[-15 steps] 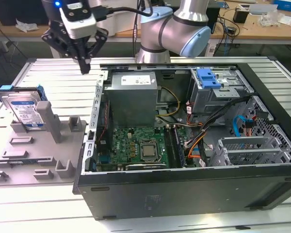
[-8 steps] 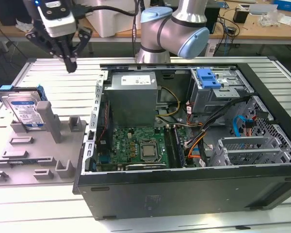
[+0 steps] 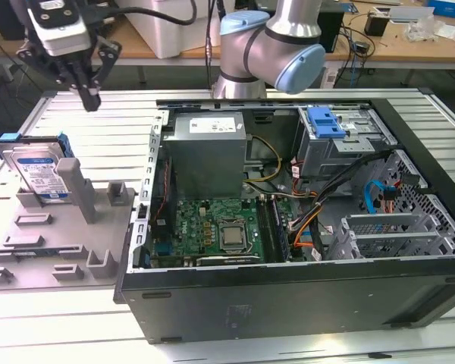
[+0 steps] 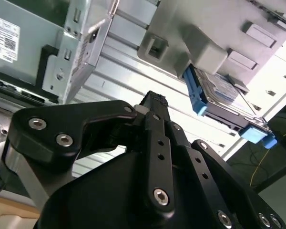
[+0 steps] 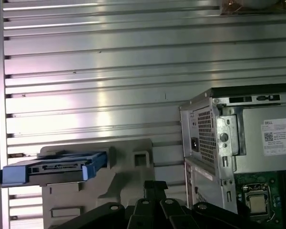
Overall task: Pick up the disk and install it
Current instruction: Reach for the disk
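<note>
The disk (image 3: pixel 38 171) stands on edge in a slot of the grey fixture (image 3: pixel 98 197) at the exterior view's left, silver with a white-and-blue label and a blue carrier frame. My gripper (image 3: pixel 89 97) hangs in the air above and slightly behind it, apart from it, fingers shut together with nothing between them. Both wrist views show the disk (image 4: pixel 224 102) (image 5: pixel 52 167) resting in the fixture, some way from the closed gripper (image 4: pixel 155 101) (image 5: pixel 155 185).
An open computer case (image 3: pixel 288 303) lies beside the fixture, with a grey power-supply box (image 3: pixel 208 144), motherboard (image 3: pixel 220 231), loose cables and a drive cage with a blue latch (image 3: pixel 326 121). The ribbed metal table (image 3: pixel 61 318) carries everything. A cluttered desk runs along the back.
</note>
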Controlling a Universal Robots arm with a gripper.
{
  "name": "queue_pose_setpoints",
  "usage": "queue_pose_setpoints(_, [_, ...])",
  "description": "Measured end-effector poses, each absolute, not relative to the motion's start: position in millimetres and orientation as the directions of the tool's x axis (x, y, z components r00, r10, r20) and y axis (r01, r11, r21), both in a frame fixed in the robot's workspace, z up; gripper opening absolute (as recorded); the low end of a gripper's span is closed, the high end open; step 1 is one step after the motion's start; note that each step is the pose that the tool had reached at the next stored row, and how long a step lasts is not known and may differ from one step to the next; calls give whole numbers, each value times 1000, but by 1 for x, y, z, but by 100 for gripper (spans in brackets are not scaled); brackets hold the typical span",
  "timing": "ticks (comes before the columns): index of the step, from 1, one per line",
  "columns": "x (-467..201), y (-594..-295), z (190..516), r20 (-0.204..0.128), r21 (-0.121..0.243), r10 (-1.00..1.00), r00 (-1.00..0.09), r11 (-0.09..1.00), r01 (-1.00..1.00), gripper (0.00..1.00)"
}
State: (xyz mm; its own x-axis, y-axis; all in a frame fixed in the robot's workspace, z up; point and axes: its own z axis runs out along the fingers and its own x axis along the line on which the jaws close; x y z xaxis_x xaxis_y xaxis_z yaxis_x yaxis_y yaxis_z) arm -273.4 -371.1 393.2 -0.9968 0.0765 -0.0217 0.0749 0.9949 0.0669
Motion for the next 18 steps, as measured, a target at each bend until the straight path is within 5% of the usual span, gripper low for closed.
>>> queue_pose_setpoints(18, [-358, -357, 393, -22, 67, 77, -997, 995, 75, 11])
